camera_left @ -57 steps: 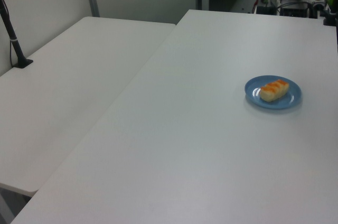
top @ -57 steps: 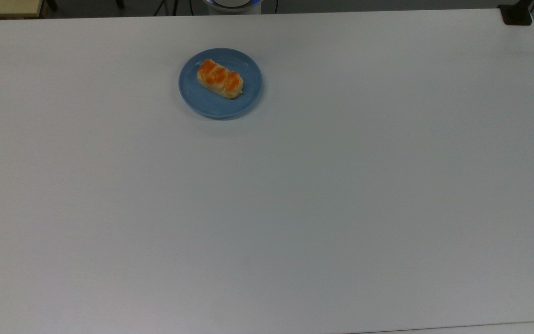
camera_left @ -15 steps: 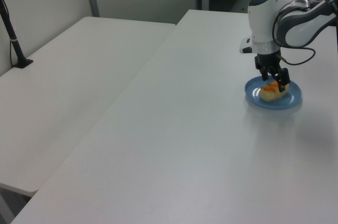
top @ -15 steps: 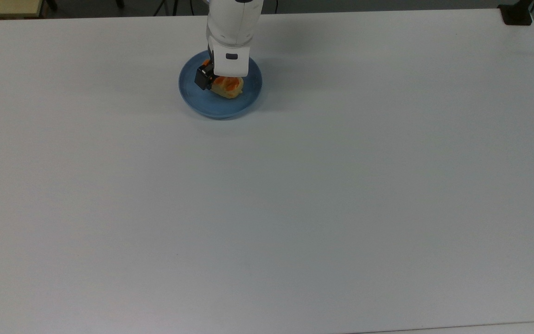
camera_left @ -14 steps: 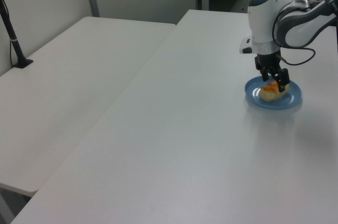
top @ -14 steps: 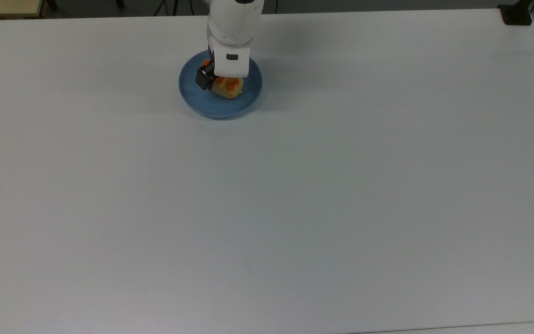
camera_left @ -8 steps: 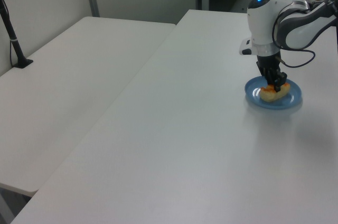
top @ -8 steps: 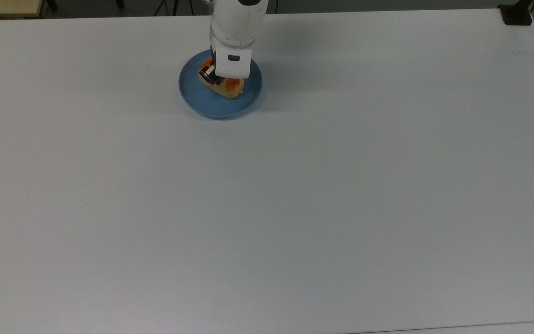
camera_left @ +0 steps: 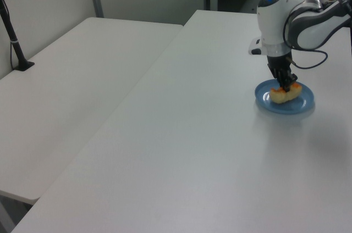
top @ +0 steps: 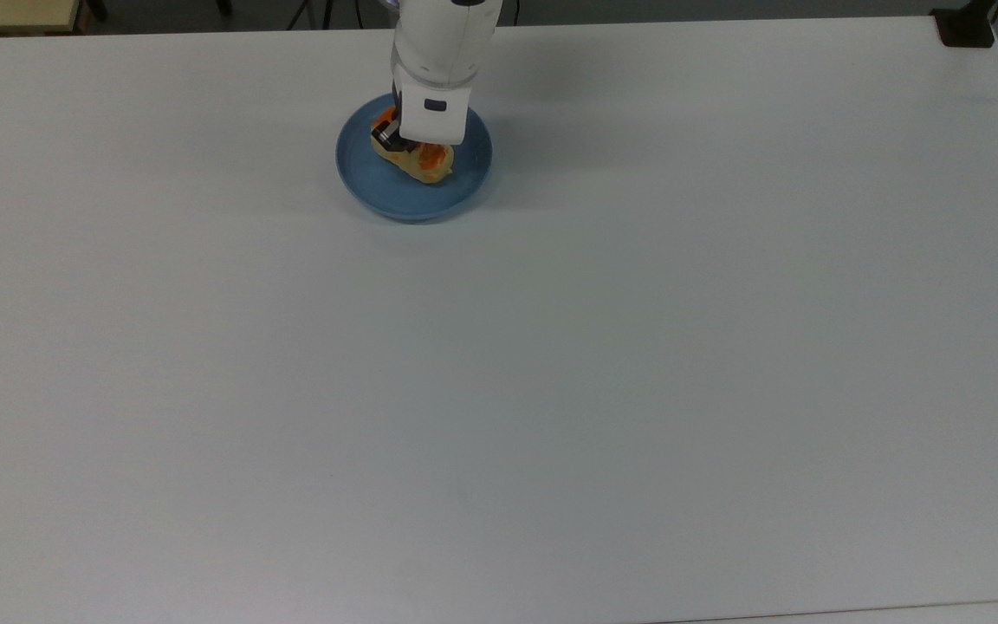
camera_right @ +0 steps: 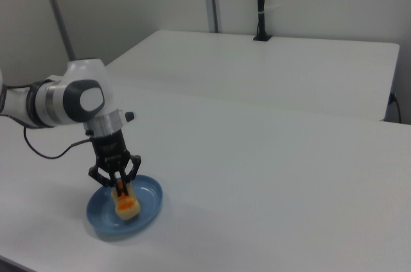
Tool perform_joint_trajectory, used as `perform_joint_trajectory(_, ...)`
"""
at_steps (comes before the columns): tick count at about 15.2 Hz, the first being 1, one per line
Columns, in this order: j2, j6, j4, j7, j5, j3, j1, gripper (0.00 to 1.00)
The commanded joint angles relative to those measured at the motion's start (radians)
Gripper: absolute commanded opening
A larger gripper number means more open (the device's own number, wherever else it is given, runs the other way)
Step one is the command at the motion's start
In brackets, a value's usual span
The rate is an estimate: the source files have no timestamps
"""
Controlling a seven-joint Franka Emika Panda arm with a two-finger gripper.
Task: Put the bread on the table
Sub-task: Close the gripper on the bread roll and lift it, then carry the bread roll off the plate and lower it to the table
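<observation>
The bread (top: pixel 426 165), a small oblong pale-yellow bun with glossy orange-brown patches, sits gripped over the round blue plate (top: pixel 378 186).

The white arm's black two-finger gripper (camera_left: pixel 285 85) points straight down with its fingers (camera_right: pixel 120 186) closed against the bun's sides at its middle. In the left view the bun (camera_left: pixel 284 95) lies within the plate's rim (camera_left: pixel 305 103); whether it touches the dish cannot be told. In the right view the bun (camera_right: pixel 126 205) is just under the gripper (camera_right: pixel 122 188), inside the plate (camera_right: pixel 144 208). The plate rests on the large plain white table (top: pixel 551 364), towards the top view's upper edge, left of centre.
</observation>
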Motion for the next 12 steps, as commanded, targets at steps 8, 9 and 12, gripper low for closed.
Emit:
perform_joint_trajectory(8,0.119,-0.212,0.460,0.110,0.143,-0.021,-0.229,0.00)
perform_joint_trajectory(9,0.154,-0.208,0.488,0.144,0.149,-0.026,-0.238,0.00)
perform_joint_trajectory(12,0.243,-0.098,0.540,0.256,0.166,-0.041,-0.265,0.00)
